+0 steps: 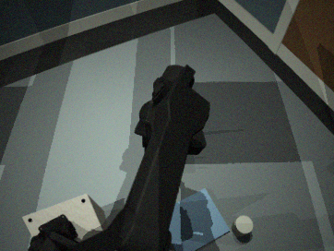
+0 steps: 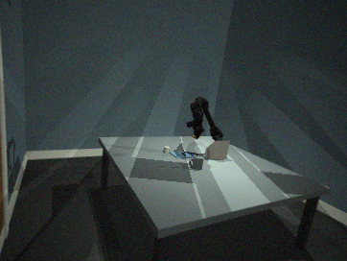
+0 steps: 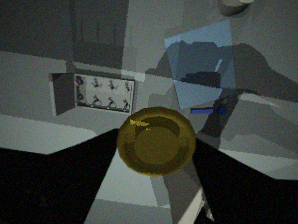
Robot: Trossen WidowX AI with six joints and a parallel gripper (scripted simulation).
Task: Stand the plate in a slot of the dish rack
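- Exterior view: a grey bench (image 2: 201, 192), striped by light and shadow, is seen in a dim blue-walled room.
- A yellow plate (image 3: 156, 140) is gripped by the end effector (image 3: 155, 150), raised above the bench near the dish rack (image 3: 104, 93).

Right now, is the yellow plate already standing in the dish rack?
No, the plate is held between the gripper's fingers in the air, with the dish rack apart from it on the table below.
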